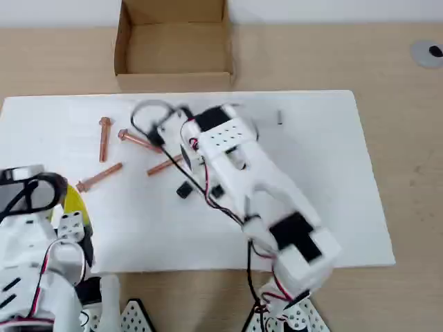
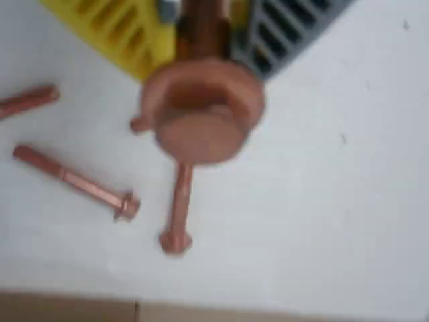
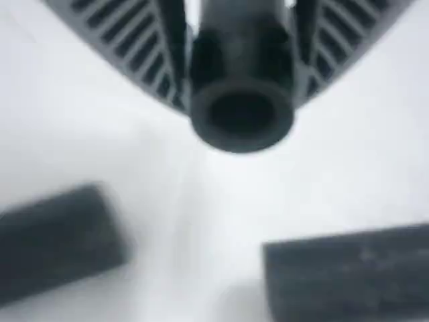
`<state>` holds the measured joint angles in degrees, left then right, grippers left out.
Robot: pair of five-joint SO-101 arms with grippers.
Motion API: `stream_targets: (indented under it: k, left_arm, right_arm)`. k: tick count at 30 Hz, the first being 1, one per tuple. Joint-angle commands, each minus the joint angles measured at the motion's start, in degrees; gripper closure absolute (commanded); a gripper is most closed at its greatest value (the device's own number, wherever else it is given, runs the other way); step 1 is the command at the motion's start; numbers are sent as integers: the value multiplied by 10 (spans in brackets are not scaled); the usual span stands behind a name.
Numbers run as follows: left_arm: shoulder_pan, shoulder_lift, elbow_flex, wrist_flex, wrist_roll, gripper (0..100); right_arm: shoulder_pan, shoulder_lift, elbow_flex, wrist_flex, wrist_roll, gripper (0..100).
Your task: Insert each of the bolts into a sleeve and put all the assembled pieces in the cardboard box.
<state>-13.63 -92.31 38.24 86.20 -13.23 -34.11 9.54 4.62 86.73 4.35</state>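
Observation:
My left gripper [image 2: 201, 30] is shut on a copper bolt [image 2: 201, 114], held between its yellow and grey fingers with the head facing the camera. It hovers over the white mat [image 2: 335, 201], where four loose bolts [image 2: 74, 181] lie. My right gripper [image 3: 241, 60] is shut on a black sleeve [image 3: 242, 114], whose open end faces the camera. Two more sleeves [image 3: 53, 241] lie on the mat below it. In the high view several bolts [image 1: 104, 138] lie on the left of the mat and a sleeve [image 1: 183, 189] lies beside the right arm [image 1: 235, 166]. The cardboard box [image 1: 173, 45] stands beyond the mat.
The white mat [image 1: 332, 207] covers most of the wooden table. The left arm [image 1: 41, 235] sits at the near left corner, its yellow finger [image 1: 73, 200] over the mat's edge. A small dark piece [image 1: 279, 117] lies near the mat's far edge.

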Motion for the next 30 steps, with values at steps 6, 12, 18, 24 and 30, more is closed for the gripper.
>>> stream_targets:
  k: [6,12,18,24,30]
  left_arm:
    - [4,-3,-98,4,-4,994]
    - [4,-3,-149,2,1,991]
    - [9,-3,-194,-1,150,991]
    - [11,-3,-158,-107,282,991]
    - [52,-1,-71,-260,292,992]
  right_arm:
    - [-7,-247,-47,46,-5,988]
    - [-10,-426,-44,47,-5,988]
    - [-10,-635,88,-71,-5,988]
    - [-31,-886,405,-309,-7,988]
    - [-183,-1093,672,-478,-24,988]
